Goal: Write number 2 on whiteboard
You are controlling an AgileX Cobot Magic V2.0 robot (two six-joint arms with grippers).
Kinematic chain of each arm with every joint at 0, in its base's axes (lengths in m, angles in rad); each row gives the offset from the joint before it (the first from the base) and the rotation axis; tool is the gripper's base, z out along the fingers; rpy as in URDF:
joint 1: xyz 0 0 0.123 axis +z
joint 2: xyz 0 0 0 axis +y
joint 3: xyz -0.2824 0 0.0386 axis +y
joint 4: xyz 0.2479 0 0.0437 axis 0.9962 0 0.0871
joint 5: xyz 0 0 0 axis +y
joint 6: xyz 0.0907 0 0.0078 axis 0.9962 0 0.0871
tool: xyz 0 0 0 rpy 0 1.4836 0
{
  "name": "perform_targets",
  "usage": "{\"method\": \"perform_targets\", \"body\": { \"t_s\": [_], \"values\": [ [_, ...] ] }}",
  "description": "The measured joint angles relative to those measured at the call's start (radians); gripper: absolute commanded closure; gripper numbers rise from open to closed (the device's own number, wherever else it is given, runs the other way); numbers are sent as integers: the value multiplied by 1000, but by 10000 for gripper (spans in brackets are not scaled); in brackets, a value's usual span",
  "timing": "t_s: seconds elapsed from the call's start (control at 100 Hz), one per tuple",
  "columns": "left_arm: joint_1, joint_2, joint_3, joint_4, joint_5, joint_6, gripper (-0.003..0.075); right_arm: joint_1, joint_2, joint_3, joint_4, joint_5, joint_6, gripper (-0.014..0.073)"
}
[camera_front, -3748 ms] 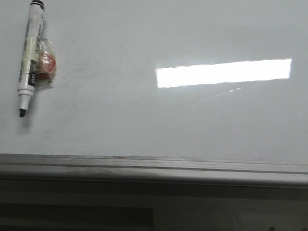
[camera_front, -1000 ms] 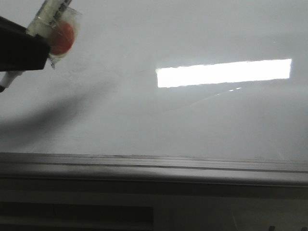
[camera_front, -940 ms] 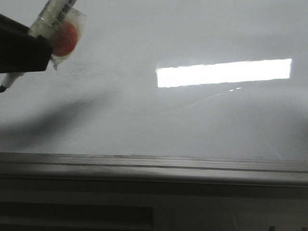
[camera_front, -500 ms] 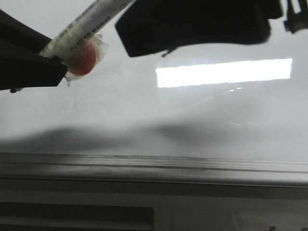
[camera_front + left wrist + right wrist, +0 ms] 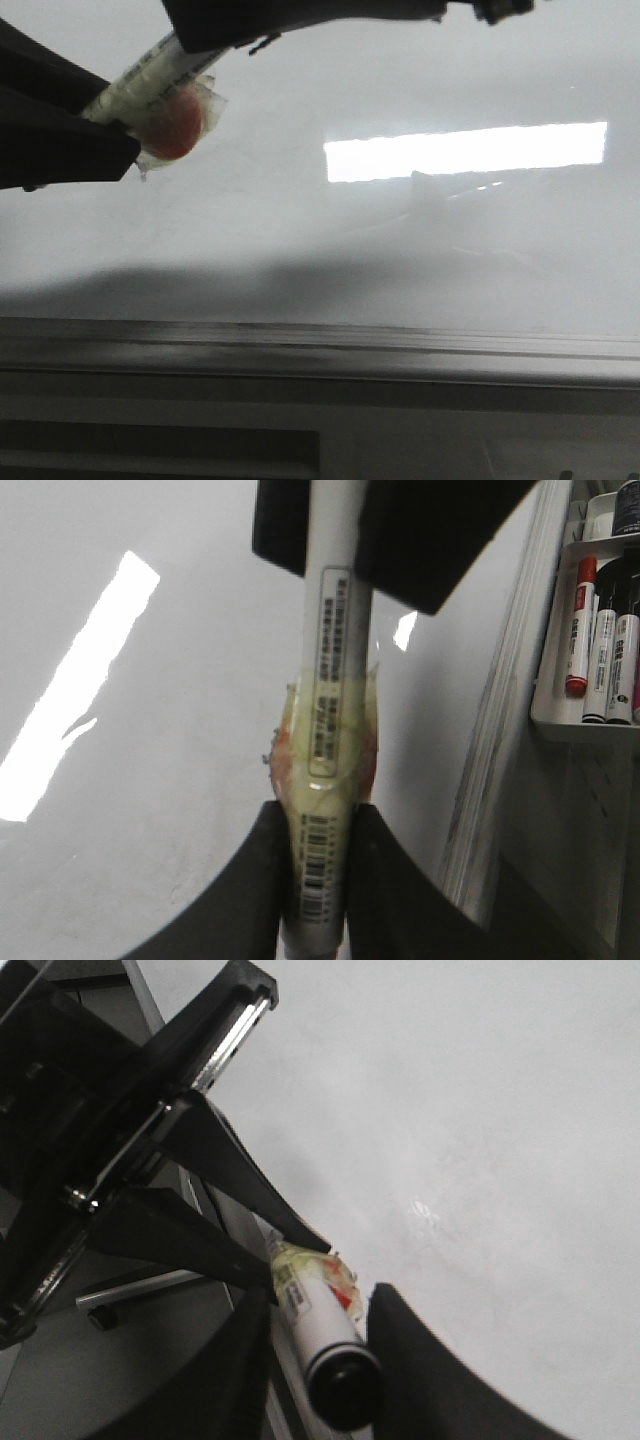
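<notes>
The whiteboard [image 5: 400, 250] fills the front view, glossy and smudged; no number 2 shows on it. My left gripper [image 5: 318, 880] is shut on a white marker [image 5: 335, 680] and holds it above the board at the far left [image 5: 150, 75]. A red lump [image 5: 175, 125] under clear tape sticks to the marker's barrel. My right gripper [image 5: 320, 1360] straddles the marker's capped end [image 5: 345, 1390], open, with a thin gap beside the barrel. In the front view it is the black shape at the top [image 5: 300, 15].
The board's grey metal frame edge [image 5: 320, 345] runs along the near side. A bright rectangular reflection [image 5: 465, 152] lies right of centre. Beyond the board's side edge, a white tray [image 5: 590, 720] holds several markers, one of them red [image 5: 578, 630].
The marker lay on the board earlier; my left gripper has since lifted it. In the last half second the right gripper slid up and left over the marker's upper end.
</notes>
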Motion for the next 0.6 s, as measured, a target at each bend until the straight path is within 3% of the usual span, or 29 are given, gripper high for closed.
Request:
{"method": "perform_targets", "body": {
  "t_s": [0.06,0.26,0.33,0.5,0.6],
  "values": [
    [0,0,2,6,5,2,739,0,5,0,2,0,0,671],
    [0,2,4,15,9,11,724,1,10,-2,3,0,0,665],
    [0,2,4,15,9,11,657,1,10,-2,-1,-7,0,665],
    [0,-21,4,10,31,5,412,-10,10,-6,-9,15,0,664],
    [0,-72,2,4,78,5,370,-53,7,-37,-9,112,0,664]
  ]
}}
